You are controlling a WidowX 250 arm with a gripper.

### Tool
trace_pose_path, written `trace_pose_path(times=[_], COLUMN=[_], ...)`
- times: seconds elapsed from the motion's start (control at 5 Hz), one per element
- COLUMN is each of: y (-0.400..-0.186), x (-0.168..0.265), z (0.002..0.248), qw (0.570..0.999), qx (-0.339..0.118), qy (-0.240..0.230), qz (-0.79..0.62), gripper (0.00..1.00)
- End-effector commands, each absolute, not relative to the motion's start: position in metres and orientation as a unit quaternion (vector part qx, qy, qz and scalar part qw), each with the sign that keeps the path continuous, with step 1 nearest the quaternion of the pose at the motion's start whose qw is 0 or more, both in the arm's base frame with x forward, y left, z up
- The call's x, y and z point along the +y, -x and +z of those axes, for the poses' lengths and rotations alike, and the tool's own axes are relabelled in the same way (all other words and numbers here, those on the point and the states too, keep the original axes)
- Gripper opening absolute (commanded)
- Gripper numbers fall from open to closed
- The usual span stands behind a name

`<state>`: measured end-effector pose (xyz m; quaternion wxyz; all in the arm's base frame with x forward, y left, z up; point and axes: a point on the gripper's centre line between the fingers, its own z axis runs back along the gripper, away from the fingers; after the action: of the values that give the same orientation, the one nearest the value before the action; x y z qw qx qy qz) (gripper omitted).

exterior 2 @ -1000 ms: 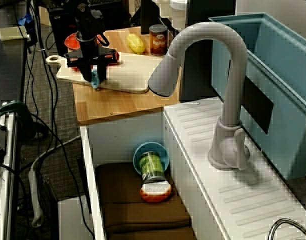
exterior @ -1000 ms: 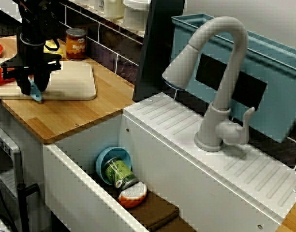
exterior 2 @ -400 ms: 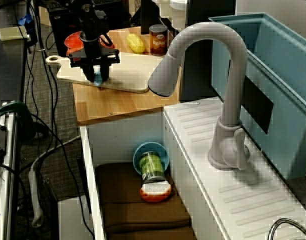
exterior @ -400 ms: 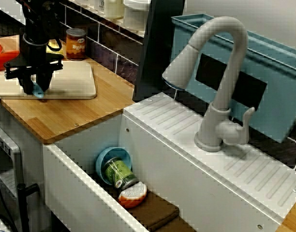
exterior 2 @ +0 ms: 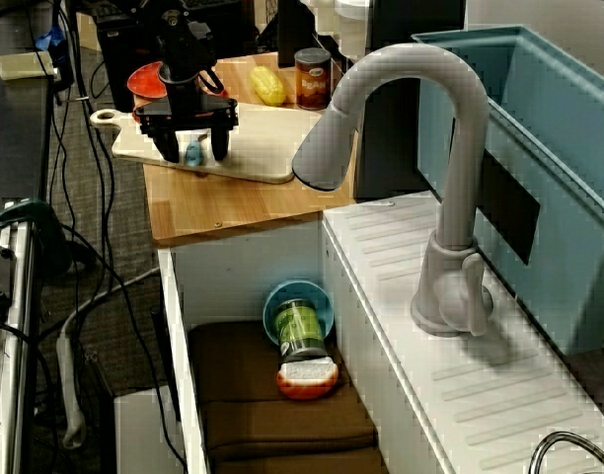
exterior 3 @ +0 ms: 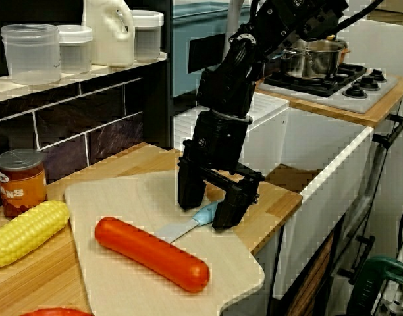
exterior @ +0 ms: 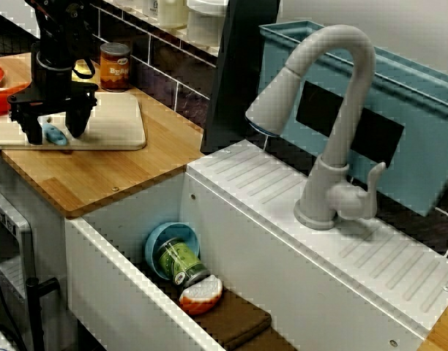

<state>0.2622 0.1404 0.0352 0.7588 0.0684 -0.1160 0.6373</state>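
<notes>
1. In the counter-level view, a can [exterior 3: 19, 183] stood far left against the dark tiles. A corn cob [exterior 3: 24, 232] lay just in front of it.
2. A red sausage [exterior 3: 152, 253] lay on the pale cutting board [exterior 3: 129, 197].
3. Just right of the sausage, a blue-handled knife [exterior 3: 188, 222] lay flat on the board, its blade pointing toward the sausage.
4. The gripper [exterior 3: 211, 201] stood upright over the knife's handle with its jaws spread wide. One finger was on each side of the handle, and the gripper grasped nothing. Whether a finger touched the handle could not be told.
5. Further right, in the view across the sink, the sink [exterior: 114, 278] held a blue bowl [exterior: 154, 245] and a green jar [exterior: 181, 265], with the grey faucet [exterior: 353, 110] behind it.
</notes>
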Motion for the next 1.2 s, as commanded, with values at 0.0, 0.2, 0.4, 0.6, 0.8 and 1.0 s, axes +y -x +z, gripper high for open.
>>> trace_pose_path(times=[0.0, 0.2, 0.4, 0.6, 0.8, 1.0], y=[-0.252, -0.251, -0.251, -0.251, -0.251, -0.251], x=[0.140, 0.141, 0.142, 0.142, 0.141, 0.141], z=[0.042, 0.045, 0.050, 0.054, 0.055, 0.054], qw=[0.759, 0.759, 0.759, 0.760, 0.759, 0.759], qx=[-0.128, -0.127, -0.123, -0.120, -0.118, -0.120], qy=[-0.068, -0.066, -0.063, -0.062, -0.063, -0.063], qz=[0.635, 0.635, 0.636, 0.636, 0.637, 0.637], gripper=[1.00, 1.00, 1.00, 1.00, 1.00, 1.00])
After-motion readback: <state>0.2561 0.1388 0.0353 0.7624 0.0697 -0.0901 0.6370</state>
